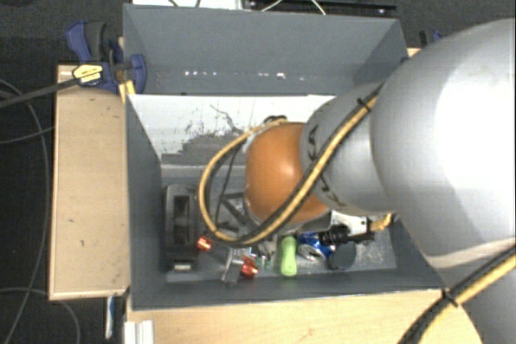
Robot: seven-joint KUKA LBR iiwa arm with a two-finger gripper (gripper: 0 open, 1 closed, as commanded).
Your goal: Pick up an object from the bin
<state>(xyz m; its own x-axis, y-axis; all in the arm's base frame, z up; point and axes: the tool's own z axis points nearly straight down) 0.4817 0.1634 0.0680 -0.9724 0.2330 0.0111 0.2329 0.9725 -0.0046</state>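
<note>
1. The arm (451, 157) is cut off by the right and lower edges, and its bulk covers the right side of the bin (145, 197).
2. The orange cover (274, 173) at the wrist hides the middle of the bin floor and whatever lies beneath it.
3. A green cylinder (287, 255) pokes out from under the cover, its upper end hidden.
4. A blue thing (310, 247) and a dark thing (343, 255) beside it are partly covered by the arm, and their kind cannot be told.
5. Small grey and red pieces (240, 266) by the near wall are too small to name, perhaps metal parts.
6. A black block (179, 225) by the left wall is too dark for detail.
</note>
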